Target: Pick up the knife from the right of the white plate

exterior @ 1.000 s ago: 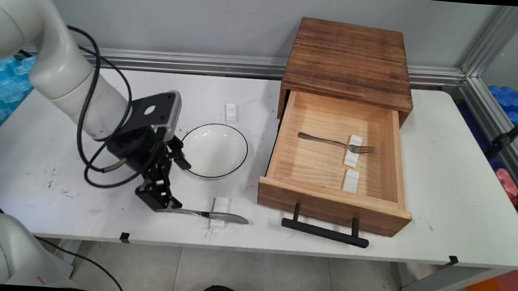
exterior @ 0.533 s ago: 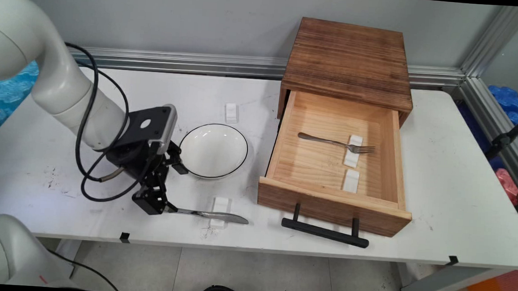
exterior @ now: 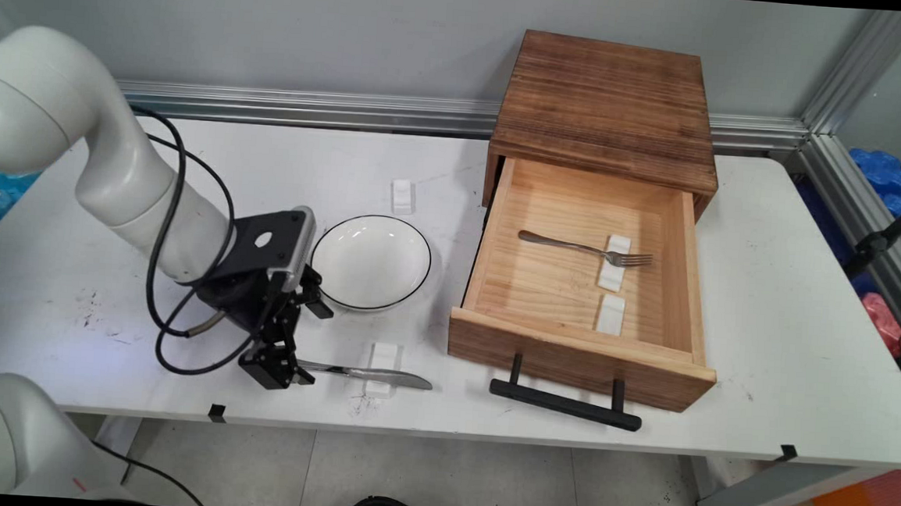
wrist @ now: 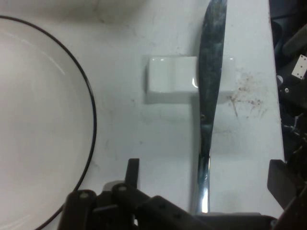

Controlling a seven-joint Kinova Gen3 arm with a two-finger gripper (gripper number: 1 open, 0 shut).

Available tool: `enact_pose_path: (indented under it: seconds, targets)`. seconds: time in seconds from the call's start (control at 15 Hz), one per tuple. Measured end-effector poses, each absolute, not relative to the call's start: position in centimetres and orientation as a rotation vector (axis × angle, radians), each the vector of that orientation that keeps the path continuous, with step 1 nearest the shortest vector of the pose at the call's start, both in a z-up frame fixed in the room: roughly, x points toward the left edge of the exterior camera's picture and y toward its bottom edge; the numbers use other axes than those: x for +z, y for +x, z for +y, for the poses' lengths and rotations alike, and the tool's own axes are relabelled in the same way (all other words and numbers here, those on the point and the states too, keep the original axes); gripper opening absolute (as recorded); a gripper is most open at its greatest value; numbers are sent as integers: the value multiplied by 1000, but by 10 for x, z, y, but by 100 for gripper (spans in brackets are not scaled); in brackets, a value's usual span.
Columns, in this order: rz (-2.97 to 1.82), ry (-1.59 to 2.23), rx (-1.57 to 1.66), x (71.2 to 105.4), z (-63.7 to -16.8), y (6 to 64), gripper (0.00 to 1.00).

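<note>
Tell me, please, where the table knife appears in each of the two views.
Main view: the table knife lies near the table's front edge, left of the drawer, blade pointing right.
Hand view: the table knife runs vertically right of centre.
Shared landmark: the white rest under its blade.

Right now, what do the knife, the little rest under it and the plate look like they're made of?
Knife: polished metal, likely steel, going by its mirror-like glints. Rest: glossy white, probably ceramic, possibly plastic. Plate: glazed white, seemingly ceramic, with a thin black rim line. The gripper is at the knife's handle end.
</note>
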State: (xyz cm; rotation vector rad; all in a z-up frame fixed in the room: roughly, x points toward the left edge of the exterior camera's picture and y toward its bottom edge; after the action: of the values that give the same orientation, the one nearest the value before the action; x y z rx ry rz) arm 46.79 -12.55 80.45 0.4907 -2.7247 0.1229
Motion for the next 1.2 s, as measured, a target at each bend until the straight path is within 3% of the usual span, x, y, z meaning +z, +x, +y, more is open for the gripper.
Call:
enact_pose_path:
  seconds: [1.2]
  targets:
    - [-2723, 501, 139, 776, -128, 452, 100]
